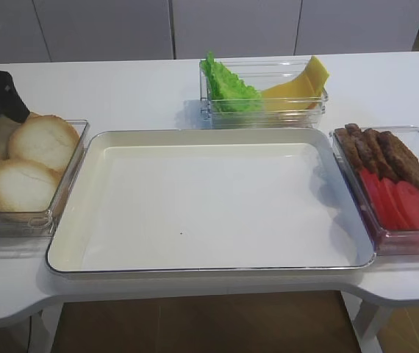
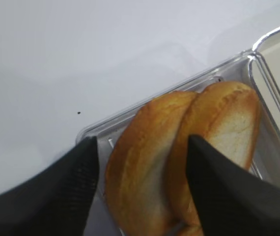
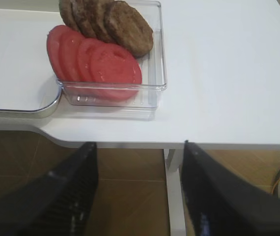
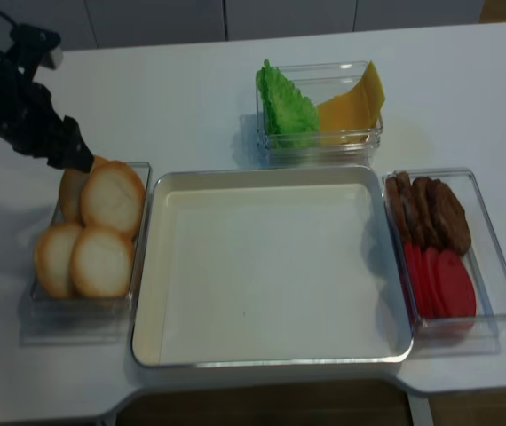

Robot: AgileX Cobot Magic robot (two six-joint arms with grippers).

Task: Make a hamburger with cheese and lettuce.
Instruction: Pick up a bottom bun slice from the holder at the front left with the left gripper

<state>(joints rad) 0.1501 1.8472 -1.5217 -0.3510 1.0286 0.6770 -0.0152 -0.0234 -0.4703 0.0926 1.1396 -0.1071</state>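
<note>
Right gripper (image 3: 137, 191): jaws apart, empty, hanging off the table edge, unseen in both high views. Tray (image 4: 271, 355): bare. Left gripper (image 2: 142, 187): jaws spread astride one upright bun half (image 2: 179, 162), contact unclear. Lettuce (image 4: 287, 108) and cheese (image 4: 359, 99): rear bin, partly hidden.

Four bun halves (image 1: 26, 165) with pale cream faces and toasted golden rims lean overlapping at the left of the frame, two behind and two in front. At upper centre a bright green, crinkled lettuce leaf (image 1: 228, 87) stands propped on edge. Just to its right, thin yellow cheese slices (image 1: 301, 82) lean tilted, one squared corner pointing up.
</note>
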